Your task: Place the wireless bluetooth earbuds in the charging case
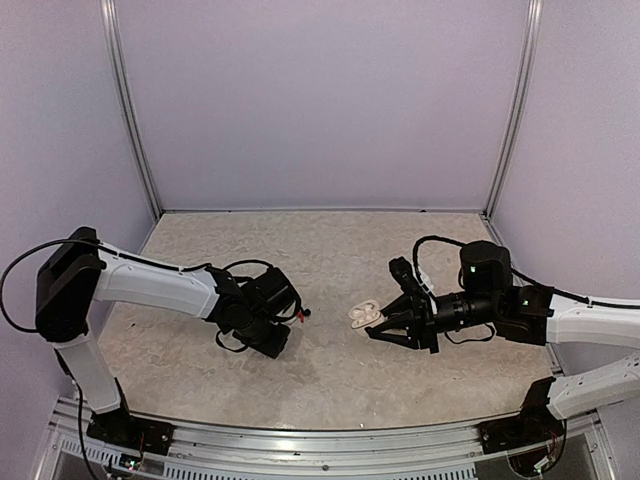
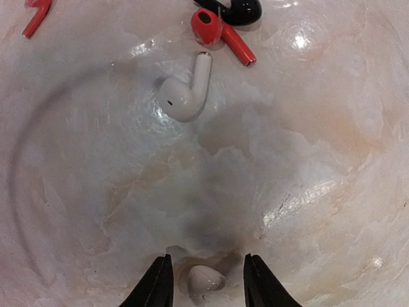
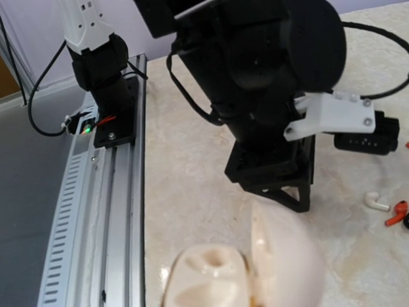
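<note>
A white earbud lies on the table between my left gripper's black fingers, with a gap on each side; the jaws stand open around it. Farther off in the left wrist view lie a second white earbud, a red earbud, a black one and another red one. My right gripper is shut on the cream charging case, held near the table's middle. The case is open, its base showing the sockets and its lid raised. The right fingers are hidden in the right wrist view.
The left arm's wrist points down at the table just left of the case. An aluminium rail runs along the near edge. Purple walls enclose the marble-patterned table on three sides.
</note>
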Robot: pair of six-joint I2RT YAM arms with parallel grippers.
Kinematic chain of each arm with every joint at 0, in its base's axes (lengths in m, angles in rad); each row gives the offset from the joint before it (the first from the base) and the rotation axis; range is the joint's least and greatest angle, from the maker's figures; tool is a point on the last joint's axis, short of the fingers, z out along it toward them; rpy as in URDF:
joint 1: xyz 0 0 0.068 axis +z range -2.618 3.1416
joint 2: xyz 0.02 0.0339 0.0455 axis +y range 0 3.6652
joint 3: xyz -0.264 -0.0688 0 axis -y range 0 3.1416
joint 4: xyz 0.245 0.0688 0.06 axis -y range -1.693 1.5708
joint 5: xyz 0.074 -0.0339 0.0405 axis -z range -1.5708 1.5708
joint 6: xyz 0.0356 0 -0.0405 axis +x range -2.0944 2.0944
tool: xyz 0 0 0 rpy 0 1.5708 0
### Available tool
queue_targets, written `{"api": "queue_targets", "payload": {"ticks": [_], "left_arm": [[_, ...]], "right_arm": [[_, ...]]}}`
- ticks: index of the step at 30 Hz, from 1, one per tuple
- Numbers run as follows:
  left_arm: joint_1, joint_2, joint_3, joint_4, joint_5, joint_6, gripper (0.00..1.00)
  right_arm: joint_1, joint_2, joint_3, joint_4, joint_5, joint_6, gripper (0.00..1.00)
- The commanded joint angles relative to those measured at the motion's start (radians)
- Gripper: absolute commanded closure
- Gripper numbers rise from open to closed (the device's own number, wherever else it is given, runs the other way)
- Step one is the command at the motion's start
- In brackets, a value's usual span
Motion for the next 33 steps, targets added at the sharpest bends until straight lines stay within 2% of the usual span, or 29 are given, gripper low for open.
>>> {"api": "queue_targets", "payload": {"ticks": [1,15,33], "left_arm": [[-0.007,0.043,0.049,-0.090,-0.014,0.063,0.61],[-0.007,0.149,0.146,-0.190,-0.013,0.144,0.64],[0.044,0.131,0.169,-0.295,0.063,0.204,0.61]], "right_arm": [[0.001,-0.015,0.009,-0.011,0.006,-0.011,1.00],[0.001,-0.012,0.013,-0.013,0.000,-0.015,1.00],[0.001,-0.007,0.013,-0.005,-0.004,-0.016,1.00]]}}
